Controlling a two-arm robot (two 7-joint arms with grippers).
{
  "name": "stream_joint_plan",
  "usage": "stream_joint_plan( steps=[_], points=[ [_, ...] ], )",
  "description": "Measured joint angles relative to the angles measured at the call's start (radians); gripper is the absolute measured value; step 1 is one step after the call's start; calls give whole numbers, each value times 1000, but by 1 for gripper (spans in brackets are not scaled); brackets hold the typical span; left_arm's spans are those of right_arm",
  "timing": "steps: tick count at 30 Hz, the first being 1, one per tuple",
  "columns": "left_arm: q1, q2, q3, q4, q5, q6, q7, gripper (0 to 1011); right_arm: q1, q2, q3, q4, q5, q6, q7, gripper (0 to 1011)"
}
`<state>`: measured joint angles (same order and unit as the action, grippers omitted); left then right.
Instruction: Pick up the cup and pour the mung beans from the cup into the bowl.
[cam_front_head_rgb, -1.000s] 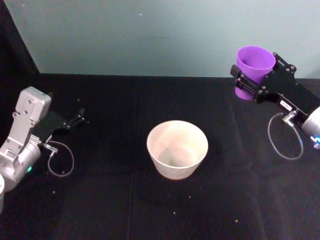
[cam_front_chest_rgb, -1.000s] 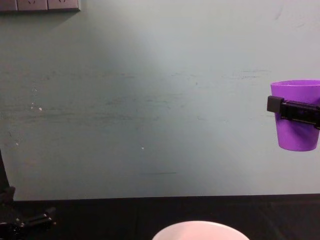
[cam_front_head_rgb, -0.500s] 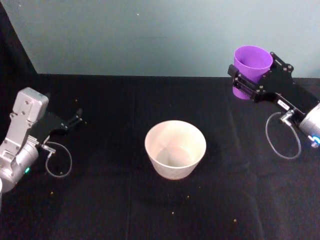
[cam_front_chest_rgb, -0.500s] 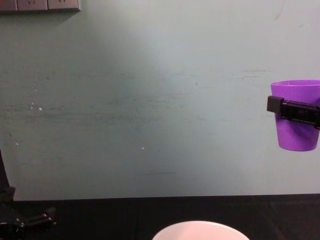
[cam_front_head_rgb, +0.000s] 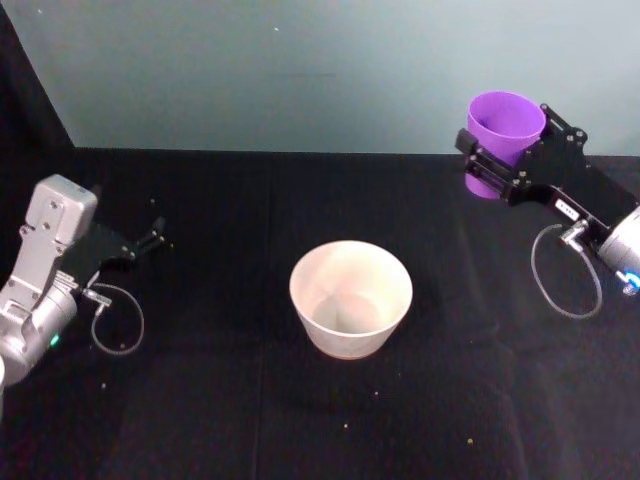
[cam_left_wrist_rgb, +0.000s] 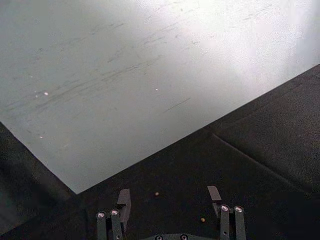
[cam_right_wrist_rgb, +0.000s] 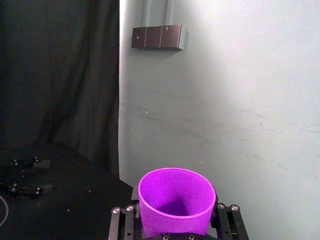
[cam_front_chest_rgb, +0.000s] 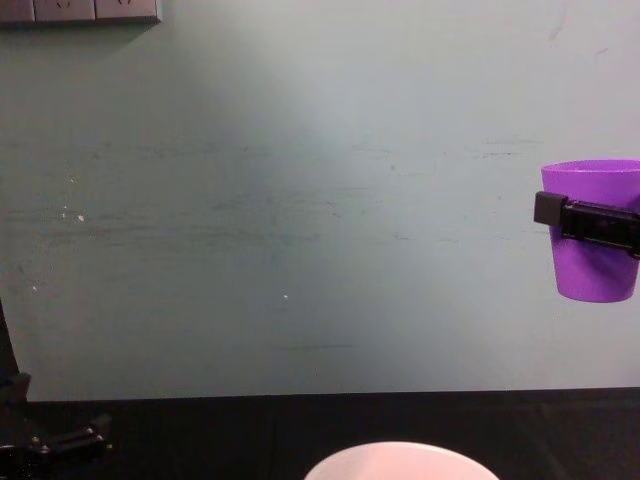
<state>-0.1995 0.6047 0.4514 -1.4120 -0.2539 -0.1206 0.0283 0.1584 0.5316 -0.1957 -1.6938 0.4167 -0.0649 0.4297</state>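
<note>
The purple cup (cam_front_head_rgb: 503, 128) hangs upright in the air at the far right, with my right gripper (cam_front_head_rgb: 500, 160) shut on its sides. It also appears high at the right edge as the cup (cam_front_chest_rgb: 594, 230), and from above as the cup (cam_right_wrist_rgb: 176, 199), its inside looking bare. The pale bowl (cam_front_head_rgb: 350, 298) stands on the black table in the middle, its rim (cam_front_chest_rgb: 400, 460) at the bottom of the chest view. My left gripper (cam_front_head_rgb: 152, 235) rests open low at the left, and its fingers (cam_left_wrist_rgb: 123, 202) stand apart over the cloth.
A black cloth (cam_front_head_rgb: 250, 400) covers the table, with a few loose beans (cam_front_head_rgb: 468, 439) scattered near the front. A pale wall (cam_front_chest_rgb: 300, 200) rises behind the table. A dark curtain (cam_right_wrist_rgb: 55, 75) hangs at the left.
The cup and right gripper have stayed nearly still. The left arm has stayed still.
</note>
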Motion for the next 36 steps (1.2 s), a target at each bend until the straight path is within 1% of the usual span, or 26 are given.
stream_joint_plan(
  steps=[36],
  points=[
    [0,0,0,0,0,0,0,1000,0,0,0,0,0,0,0,754]
  ],
)
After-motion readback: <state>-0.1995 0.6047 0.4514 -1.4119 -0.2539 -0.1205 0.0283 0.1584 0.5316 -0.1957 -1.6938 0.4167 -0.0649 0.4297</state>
